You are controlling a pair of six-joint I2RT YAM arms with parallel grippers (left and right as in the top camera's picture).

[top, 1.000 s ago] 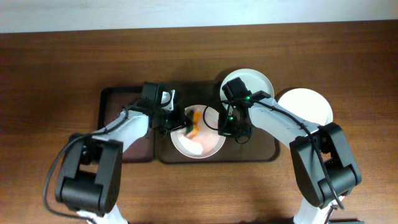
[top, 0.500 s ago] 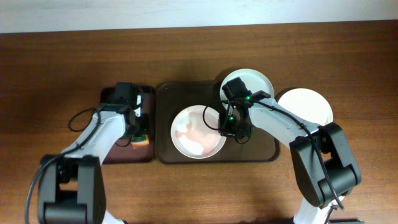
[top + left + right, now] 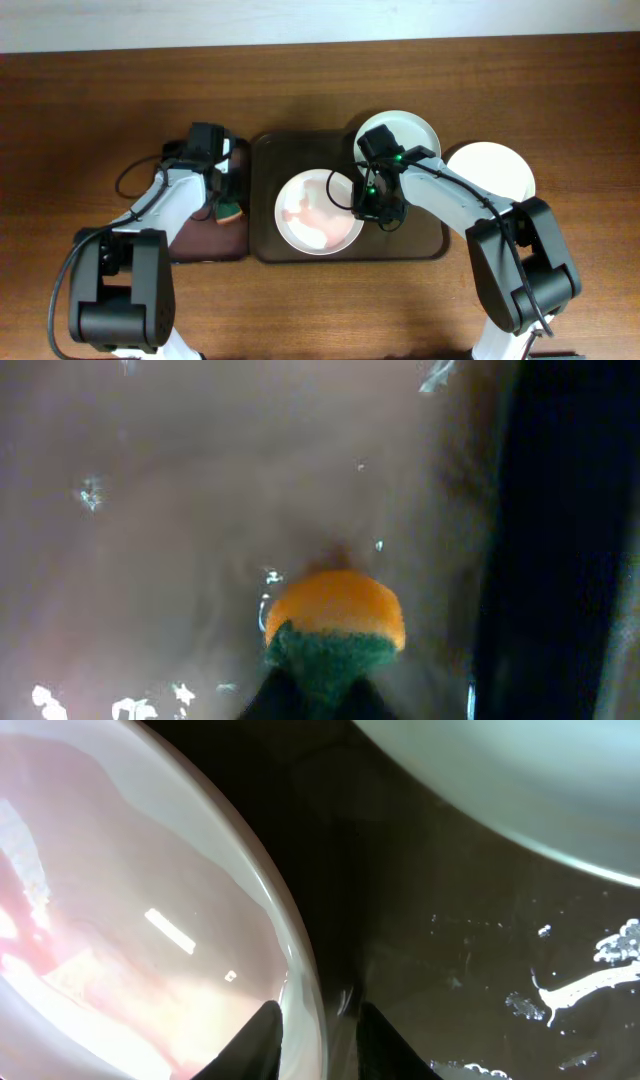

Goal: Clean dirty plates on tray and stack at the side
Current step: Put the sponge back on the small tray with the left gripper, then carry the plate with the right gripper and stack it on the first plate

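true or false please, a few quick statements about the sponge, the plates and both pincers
1. The left pincer holds an orange and green sponge. True.
2. The sponge rests on a plate. False: it is over the narrow reddish tray on the left.
3. The right pincer has one finger on each side of the smeared plate rim. True.
4. All three plates lie fully on the dark tray. False: the far right plate sits on the table beside it.
5. The plate in the middle of the dark tray is spotless. False: it shows pink smears.
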